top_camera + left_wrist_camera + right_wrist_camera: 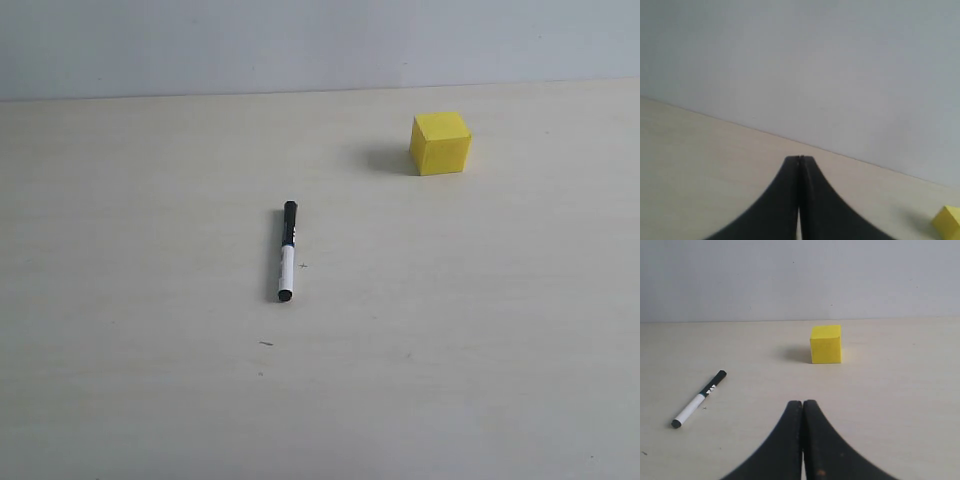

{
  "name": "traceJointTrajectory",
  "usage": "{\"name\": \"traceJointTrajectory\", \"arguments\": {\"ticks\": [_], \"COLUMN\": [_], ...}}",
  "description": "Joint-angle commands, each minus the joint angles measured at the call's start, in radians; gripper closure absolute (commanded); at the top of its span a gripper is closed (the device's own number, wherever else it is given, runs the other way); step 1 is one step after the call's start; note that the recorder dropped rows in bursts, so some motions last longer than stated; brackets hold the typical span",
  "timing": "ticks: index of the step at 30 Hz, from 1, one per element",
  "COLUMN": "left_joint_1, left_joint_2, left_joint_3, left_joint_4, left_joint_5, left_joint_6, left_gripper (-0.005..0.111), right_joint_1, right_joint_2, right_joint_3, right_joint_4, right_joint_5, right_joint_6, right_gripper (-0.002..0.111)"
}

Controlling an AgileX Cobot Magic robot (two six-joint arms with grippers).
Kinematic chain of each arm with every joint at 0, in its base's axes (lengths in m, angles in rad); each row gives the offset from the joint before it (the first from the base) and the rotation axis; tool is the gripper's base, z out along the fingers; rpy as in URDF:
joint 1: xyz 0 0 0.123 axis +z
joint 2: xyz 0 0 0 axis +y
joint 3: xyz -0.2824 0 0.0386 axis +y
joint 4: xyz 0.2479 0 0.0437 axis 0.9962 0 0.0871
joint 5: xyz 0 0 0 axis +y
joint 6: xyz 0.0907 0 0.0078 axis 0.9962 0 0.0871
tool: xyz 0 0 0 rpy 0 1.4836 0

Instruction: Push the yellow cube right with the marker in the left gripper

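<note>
The marker (287, 251) lies flat on the pale table near the middle, black cap pointing away, free of any gripper; the right wrist view shows the marker (699, 398) too. The yellow cube (440, 143) stands farther back and to the right, well apart from it, also seen as the cube (826, 344) and at the frame edge as the cube (949, 222). My left gripper (800, 159) is shut with nothing between its fingers. My right gripper (803, 403) is shut and empty too, short of the cube. Neither gripper shows in the exterior view.
The pale wooden table (150, 380) runs back to a light grey wall (200, 45). A few tiny dark specks mark the tabletop near the marker.
</note>
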Motion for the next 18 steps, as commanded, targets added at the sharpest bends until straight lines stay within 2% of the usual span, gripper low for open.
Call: {"name": "traceJointTrajectory", "arguments": {"ticks": [1, 8, 18], "left_joint_1": [0.078, 0.108, 0.108], "left_joint_2": [-0.109, -0.213, -0.219], "left_joint_3": [0.066, 0.131, 0.24], "left_joint_4": [0.002, 0.012, 0.012], "left_joint_5": [0.029, 0.039, 0.065], "left_joint_6": [0.007, 0.053, 0.055], "left_gripper": [0.106, 0.106, 0.106], "right_joint_1": [0.001, 0.001, 0.001], "right_joint_2": [-0.005, -0.005, -0.005], "right_joint_3": [0.004, 0.004, 0.004], "right_joint_4": [-0.001, -0.001, -0.001], "right_joint_5": [-0.007, -0.007, -0.007], "right_joint_6": [-0.003, -0.003, -0.003], "right_gripper": [0.108, 0.108, 0.108]}}
